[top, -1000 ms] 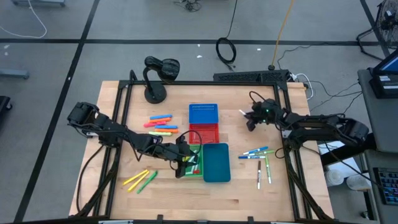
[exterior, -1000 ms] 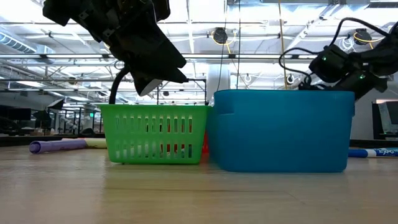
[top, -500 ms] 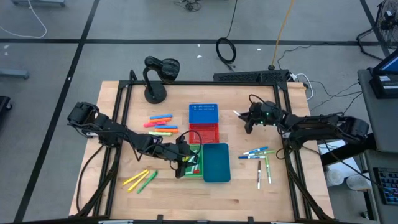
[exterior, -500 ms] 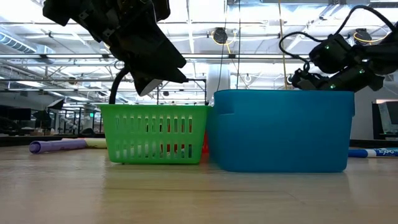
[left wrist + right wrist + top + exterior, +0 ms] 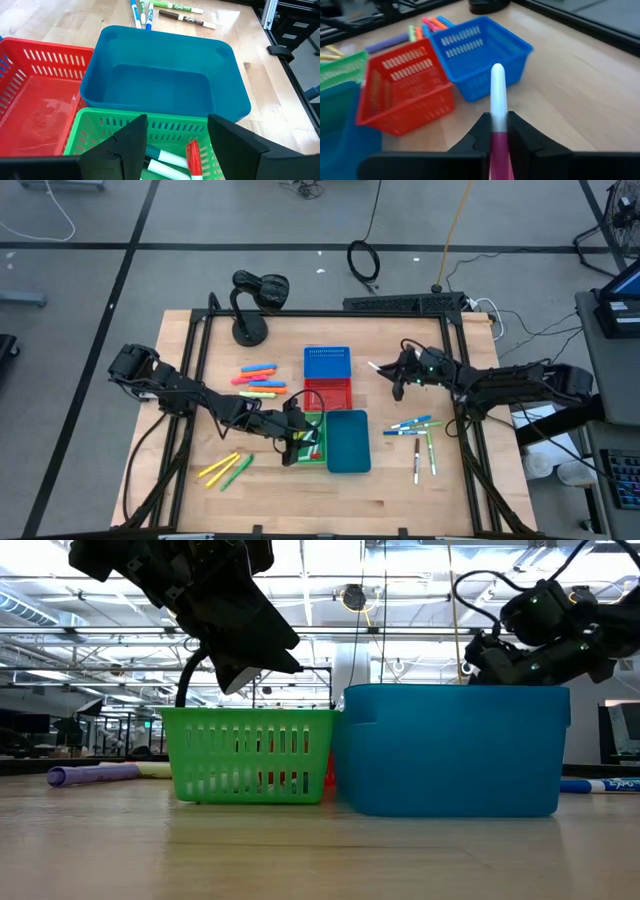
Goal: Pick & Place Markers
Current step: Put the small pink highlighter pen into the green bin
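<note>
Two dark jointed arms, black cables

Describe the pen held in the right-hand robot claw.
It is a thin marker with a smooth white plastic body, rounded at its far tip, and a pink section nearest the right gripper. The two dark fingers pinch it there, so it juts straight out, lifted off the wooden table, aimed toward the blue slotted basket.
</note>
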Action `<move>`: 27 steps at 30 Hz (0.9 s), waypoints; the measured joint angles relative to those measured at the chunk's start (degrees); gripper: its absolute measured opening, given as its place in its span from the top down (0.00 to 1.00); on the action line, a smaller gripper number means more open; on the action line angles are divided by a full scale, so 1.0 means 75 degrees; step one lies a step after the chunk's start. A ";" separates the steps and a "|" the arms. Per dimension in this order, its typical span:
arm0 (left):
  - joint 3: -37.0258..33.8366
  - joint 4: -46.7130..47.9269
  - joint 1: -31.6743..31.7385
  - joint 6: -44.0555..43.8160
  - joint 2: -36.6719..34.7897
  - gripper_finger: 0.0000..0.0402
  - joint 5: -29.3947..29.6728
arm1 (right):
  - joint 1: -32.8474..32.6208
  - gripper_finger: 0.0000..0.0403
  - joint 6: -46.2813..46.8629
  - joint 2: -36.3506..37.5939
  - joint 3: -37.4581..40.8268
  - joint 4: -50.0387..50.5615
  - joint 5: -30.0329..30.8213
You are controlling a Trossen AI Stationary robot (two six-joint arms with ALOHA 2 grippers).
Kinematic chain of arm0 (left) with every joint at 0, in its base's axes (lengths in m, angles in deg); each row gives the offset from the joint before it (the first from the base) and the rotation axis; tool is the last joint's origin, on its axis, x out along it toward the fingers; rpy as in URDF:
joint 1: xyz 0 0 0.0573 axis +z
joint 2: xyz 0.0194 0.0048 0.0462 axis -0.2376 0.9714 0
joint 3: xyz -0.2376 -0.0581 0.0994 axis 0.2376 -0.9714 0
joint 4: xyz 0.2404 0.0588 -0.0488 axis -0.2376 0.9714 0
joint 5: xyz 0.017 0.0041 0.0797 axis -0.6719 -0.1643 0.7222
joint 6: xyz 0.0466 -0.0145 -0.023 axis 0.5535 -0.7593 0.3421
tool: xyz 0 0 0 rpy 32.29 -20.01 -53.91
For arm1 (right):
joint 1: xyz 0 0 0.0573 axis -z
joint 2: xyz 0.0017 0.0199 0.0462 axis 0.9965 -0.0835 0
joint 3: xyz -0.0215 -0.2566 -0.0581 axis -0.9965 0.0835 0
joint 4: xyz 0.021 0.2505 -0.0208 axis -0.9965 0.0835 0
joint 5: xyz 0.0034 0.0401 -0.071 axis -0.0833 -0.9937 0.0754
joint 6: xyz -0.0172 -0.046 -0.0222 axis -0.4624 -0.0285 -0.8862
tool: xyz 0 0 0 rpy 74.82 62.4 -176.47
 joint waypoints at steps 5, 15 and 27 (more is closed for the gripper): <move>0.0000 0.0000 0.0000 -0.0003 0.0000 0.47 0.0000 | -0.0275 0.94 -0.0239 0.0000 -0.0002 -0.0201 0.0000; 0.0000 0.0002 0.0000 -0.0003 0.0000 0.47 0.0005 | -0.0833 0.94 -0.0962 0.0000 -0.0002 -0.0351 0.0000; 0.0000 -0.0311 0.0009 0.0370 0.0000 0.47 0.0441 | -0.1439 0.94 -0.1093 0.0003 -0.0002 -0.1043 -0.1221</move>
